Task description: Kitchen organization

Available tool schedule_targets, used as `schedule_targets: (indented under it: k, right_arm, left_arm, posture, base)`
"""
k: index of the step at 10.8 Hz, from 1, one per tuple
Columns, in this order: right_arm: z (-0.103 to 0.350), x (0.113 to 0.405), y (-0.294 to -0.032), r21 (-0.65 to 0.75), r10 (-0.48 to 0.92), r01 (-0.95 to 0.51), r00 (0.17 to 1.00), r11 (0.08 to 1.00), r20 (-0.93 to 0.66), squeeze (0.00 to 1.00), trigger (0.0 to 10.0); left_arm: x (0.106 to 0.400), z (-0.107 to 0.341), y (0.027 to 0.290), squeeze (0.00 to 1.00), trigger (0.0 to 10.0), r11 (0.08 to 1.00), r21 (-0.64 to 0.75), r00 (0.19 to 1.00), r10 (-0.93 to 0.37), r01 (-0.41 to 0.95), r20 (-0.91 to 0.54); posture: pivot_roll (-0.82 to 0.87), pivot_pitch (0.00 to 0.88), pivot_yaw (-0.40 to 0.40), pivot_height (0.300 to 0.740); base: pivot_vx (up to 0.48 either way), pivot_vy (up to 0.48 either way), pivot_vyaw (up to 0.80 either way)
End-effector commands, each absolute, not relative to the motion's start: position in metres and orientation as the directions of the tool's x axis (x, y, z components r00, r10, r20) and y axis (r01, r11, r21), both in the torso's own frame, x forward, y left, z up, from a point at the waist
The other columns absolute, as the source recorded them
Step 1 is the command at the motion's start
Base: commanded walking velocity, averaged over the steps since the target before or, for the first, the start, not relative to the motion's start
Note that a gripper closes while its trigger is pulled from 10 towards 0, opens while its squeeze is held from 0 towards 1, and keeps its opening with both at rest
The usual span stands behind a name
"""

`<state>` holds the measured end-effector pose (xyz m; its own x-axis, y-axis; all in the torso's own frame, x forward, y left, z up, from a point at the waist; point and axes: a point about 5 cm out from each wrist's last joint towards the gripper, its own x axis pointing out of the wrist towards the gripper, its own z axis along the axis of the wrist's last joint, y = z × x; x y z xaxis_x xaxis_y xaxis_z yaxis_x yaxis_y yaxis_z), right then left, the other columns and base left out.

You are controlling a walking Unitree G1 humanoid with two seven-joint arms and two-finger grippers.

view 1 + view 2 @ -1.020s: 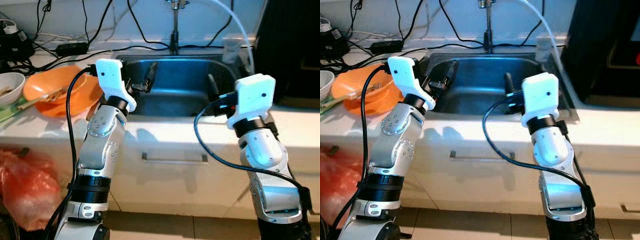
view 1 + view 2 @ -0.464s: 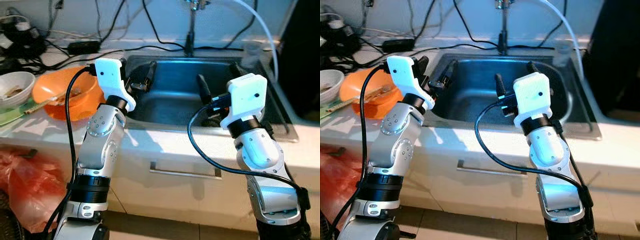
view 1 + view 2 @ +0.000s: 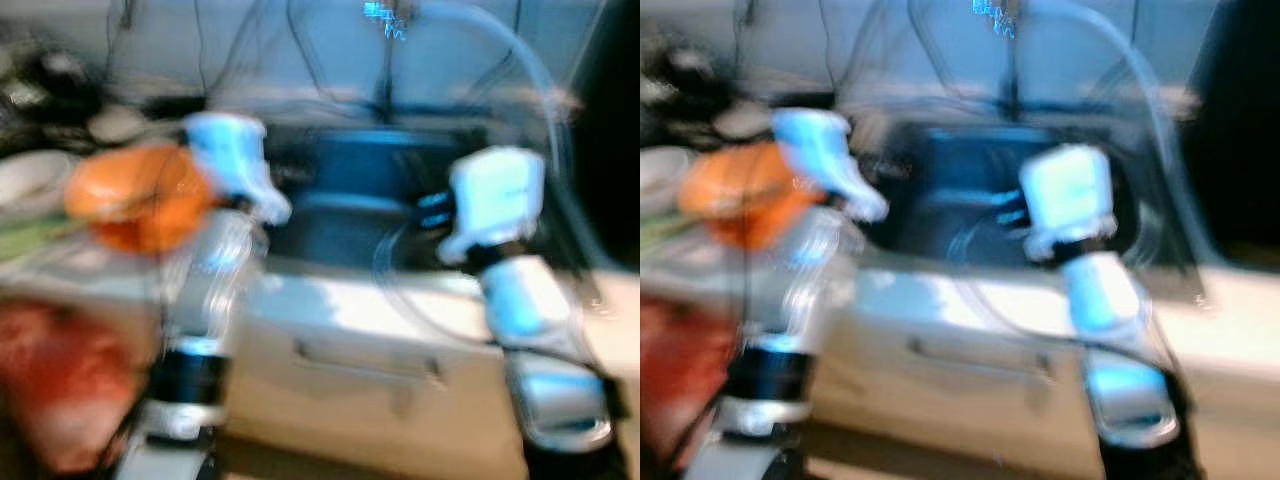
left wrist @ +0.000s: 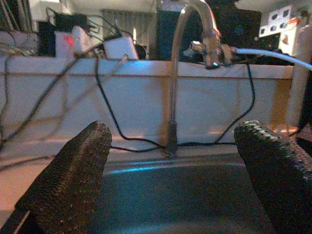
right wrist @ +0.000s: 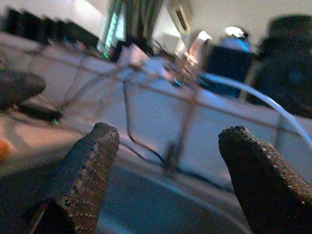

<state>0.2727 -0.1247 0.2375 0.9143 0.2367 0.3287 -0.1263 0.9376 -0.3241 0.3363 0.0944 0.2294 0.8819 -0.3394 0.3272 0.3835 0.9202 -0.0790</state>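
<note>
We see the steel sink (image 3: 350, 215) at frame centre, dark blue-grey inside, its tap (image 4: 187, 29) rising at upper centre. The orange bowl (image 3: 135, 195) sits left of it on the counter. Our left gripper (image 4: 175, 170) and right gripper (image 5: 165, 180) hang over the basin, fingers spread wide, grasping nothing. Head views are badly blurred; no writing is legible.

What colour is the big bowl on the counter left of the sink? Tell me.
Orange. The bowl shows best in the left eye view, though blurred.
</note>
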Motion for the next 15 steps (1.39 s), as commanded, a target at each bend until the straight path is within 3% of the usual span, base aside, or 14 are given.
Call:
schedule_targets:
  k: [1,3,7,11,15]
  right_arm:
    - [0.239,0.271,-0.116,-0.324,0.269,-0.160,0.905,0.932,0.329,0.00,10.0]
    - [0.237,0.271,-0.114,-0.331,0.277,-0.166,0.905,0.929,0.322,0.00,10.0]
    - [0.237,0.270,-0.112,-0.326,0.285,-0.178,0.905,0.928,0.317,0.00,10.0]
    - [0.236,0.271,-0.110,-0.308,0.304,-0.210,0.904,0.928,0.300,0.00,10.0]
    - [0.236,0.272,-0.093,-0.124,0.426,-0.408,0.870,0.905,0.247,0.00,10.0]
  left_arm:
    - [0.338,0.234,0.109,0.00,10.0,0.938,-0.072,0.893,-0.298,0.340,0.337]
    - [0.338,0.231,0.110,0.00,10.0,0.937,-0.093,0.899,-0.291,0.337,0.327]
    - [0.337,0.230,0.109,0.00,10.0,0.936,-0.099,0.903,-0.291,0.336,0.318]
    - [0.343,0.203,0.130,0.00,10.0,0.973,-0.089,0.957,-0.189,0.212,0.220]
    - [0.349,0.180,0.148,0.00,10.0,0.991,-0.046,0.983,-0.118,0.126,0.137]
  posture:
    - [-0.09,0.000,0.061,0.740]
    - [-0.09,0.000,0.060,0.740]
    - [-0.09,0.000,0.060,0.740]
    - [-0.08,0.000,0.054,0.740]
    - [-0.08,0.000,0.060,0.740]
  base:
    - [0.435,0.000,0.00]
    - [0.360,0.000,0.00]
    - [0.000,0.000,0.00]
    - [0.000,0.000,0.00]
    - [0.000,0.000,0.00]
